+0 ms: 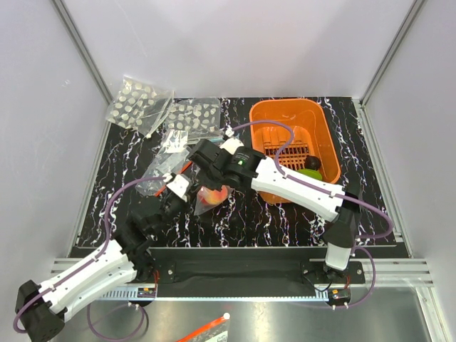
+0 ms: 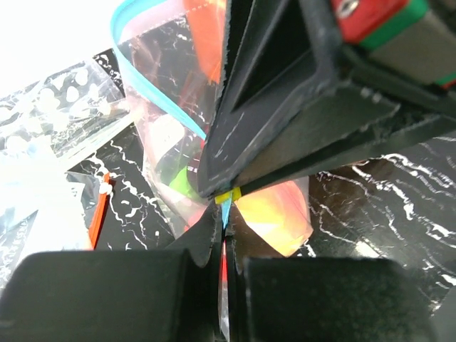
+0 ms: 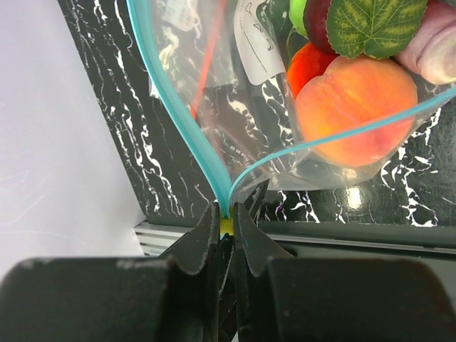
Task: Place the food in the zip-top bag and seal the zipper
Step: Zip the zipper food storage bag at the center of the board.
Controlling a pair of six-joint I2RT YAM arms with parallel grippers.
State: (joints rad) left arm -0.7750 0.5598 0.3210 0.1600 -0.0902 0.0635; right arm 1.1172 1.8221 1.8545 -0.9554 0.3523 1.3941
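The zip-top bag [image 3: 214, 107], a clear pouch of thin, crinkled film, is at the middle of the table, left of the basket and between the two grippers. Its zipper [image 3: 214, 187], a narrow teal-blue plastic strip, runs along the mouth as two smooth bands that spread apart into an open loop. The bands meet at one corner, where a small yellow tab [image 3: 226, 226] sits. The right gripper [image 3: 226, 214] has its scuffed black fingers clenched on that corner of the zipper. The left gripper [image 2: 222, 214] is clenched on the same teal strip from the opposite side, its tips almost touching the right one's.

The glossy toy food is bunched inside the bag. A round peach [image 3: 356, 107] presses against the film, with a red fruit [image 3: 313, 60] just behind it, a veined green leaf [image 3: 377, 25] and a pale purple rounded piece [image 3: 434, 50].

An orange plastic basket [image 1: 288, 114], rectangular with a slotted floor, stands at the right rear; a green piece [image 1: 310, 167] and a dark one lie in its near corner. Clear packets with white dots [image 1: 135, 103] lie at the left rear. The red strip [image 2: 98, 214] of another clear bag lies flat beside the held one.

The table [image 1: 285, 214] is black with white marble veining. Plain white walls [image 1: 235, 43] close it in on three sides, with aluminium posts [image 1: 83, 50] at the corners.
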